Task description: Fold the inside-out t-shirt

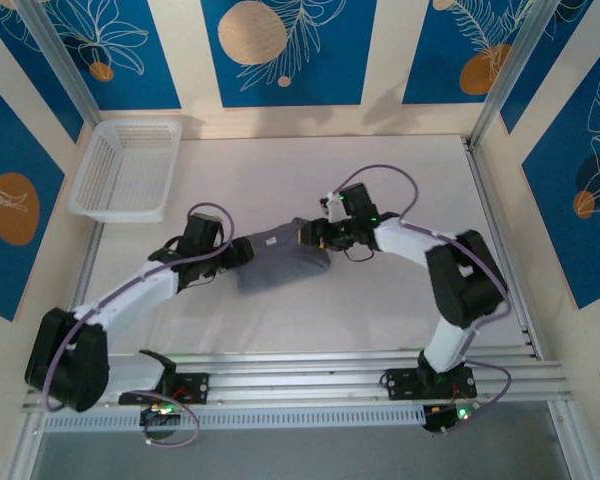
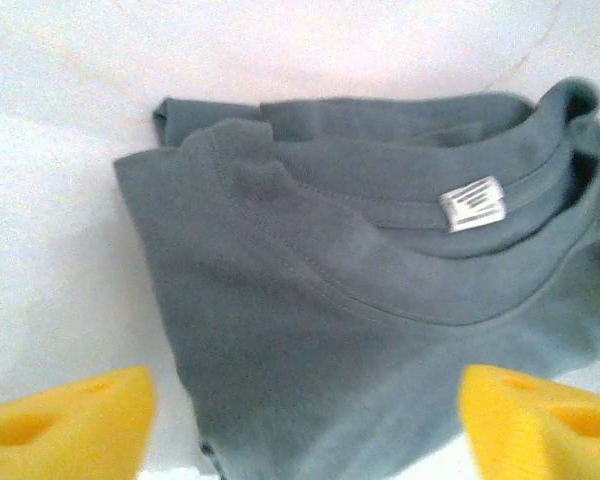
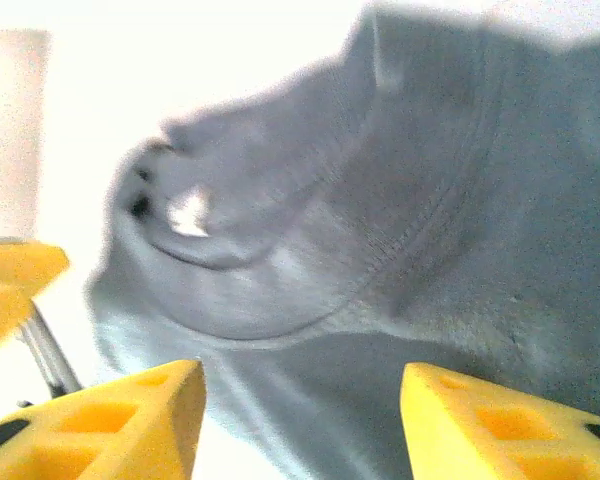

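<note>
The inside-out t-shirt (image 1: pixel 280 262) lies on the white table as a small folded slate-grey bundle between the two arms. My left gripper (image 1: pixel 242 250) is at its left edge and my right gripper (image 1: pixel 310 235) at its upper right edge. In the left wrist view the t-shirt (image 2: pixel 360 300) shows its collar and pale neck tag (image 2: pixel 472 203). There the left gripper (image 2: pixel 305 430) is open, its yellow fingers (image 2: pixel 65 420) wide apart with cloth under the gap. In the right wrist view the right gripper (image 3: pixel 300 420) is open just above the t-shirt (image 3: pixel 400 230), gripping nothing.
A white plastic basket (image 1: pixel 125 168) stands at the far left of the table (image 1: pixel 380 310). Aluminium frame posts and patterned walls close in the sides and back. A metal rail (image 1: pixel 310 375) runs along the near edge by the arm bases.
</note>
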Robot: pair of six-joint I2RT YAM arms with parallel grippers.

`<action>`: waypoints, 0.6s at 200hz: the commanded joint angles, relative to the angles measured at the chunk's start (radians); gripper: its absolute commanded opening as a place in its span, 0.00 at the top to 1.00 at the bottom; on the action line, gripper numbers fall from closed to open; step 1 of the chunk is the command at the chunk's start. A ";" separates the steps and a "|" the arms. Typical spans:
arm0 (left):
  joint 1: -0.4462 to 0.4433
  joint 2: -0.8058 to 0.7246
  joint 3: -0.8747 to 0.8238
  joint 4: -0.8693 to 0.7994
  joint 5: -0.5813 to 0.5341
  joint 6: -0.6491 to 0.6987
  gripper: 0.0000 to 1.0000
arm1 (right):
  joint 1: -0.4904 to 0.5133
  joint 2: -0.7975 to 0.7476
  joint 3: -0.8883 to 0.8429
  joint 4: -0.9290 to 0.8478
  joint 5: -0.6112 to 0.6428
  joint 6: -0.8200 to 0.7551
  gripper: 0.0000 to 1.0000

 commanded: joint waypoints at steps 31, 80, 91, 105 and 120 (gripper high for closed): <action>0.084 0.056 -0.057 0.041 0.218 -0.109 0.14 | -0.179 -0.256 -0.215 0.269 -0.084 0.348 0.38; -0.078 0.306 0.118 0.294 0.284 -0.138 0.30 | -0.232 -0.314 -0.229 0.131 -0.123 0.378 0.39; -0.140 0.406 0.197 0.335 0.236 -0.156 0.34 | -0.259 -0.341 -0.249 0.142 -0.128 0.409 0.39; -0.203 0.579 0.322 0.402 0.216 -0.182 0.37 | -0.293 -0.396 -0.273 0.138 -0.106 0.444 0.39; -0.260 0.764 0.495 0.433 0.206 -0.204 0.37 | -0.321 -0.481 -0.291 0.089 -0.040 0.458 0.39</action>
